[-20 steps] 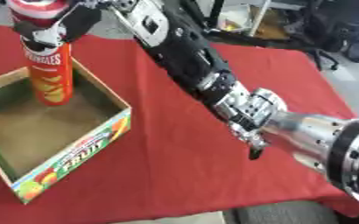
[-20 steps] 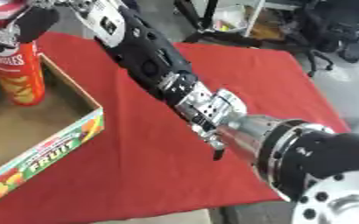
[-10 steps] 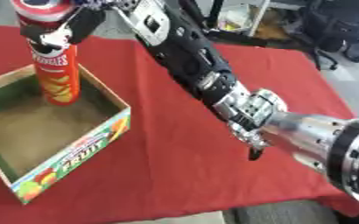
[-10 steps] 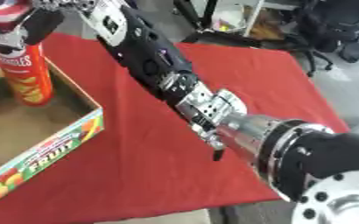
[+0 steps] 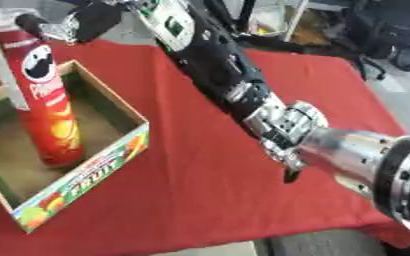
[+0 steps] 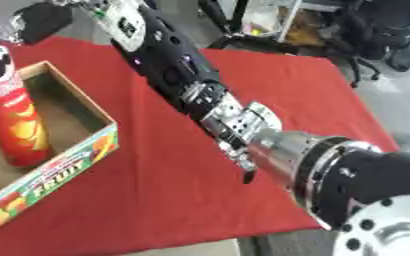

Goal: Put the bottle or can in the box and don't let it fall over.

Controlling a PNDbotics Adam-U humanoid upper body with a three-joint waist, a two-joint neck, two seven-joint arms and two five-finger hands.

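Observation:
A tall red Pringles can [image 5: 47,105] stands upright inside the open cardboard fruit box [image 5: 103,162] at the left, close to the box's near right wall. My right arm [image 5: 243,95] runs from the lower right up to the top left. Its black right hand [image 5: 90,20] hovers just above and to the right of the can's lid, fingers spread. One fingertip lies close to the rim, and the right eye view shows a gap between hand and can. The left hand shows in no view.
A red cloth [image 5: 217,190] covers the table, whose front edge runs along the bottom. Office chairs [image 5: 388,30] and metal frames [image 5: 278,20] stand beyond the far edge. The box's brown floor [image 5: 16,165] is bare around the can.
The hand that was curled round the can's top has come off it and sits up and to the right. The can now stands on the box floor. The camera has stayed still.

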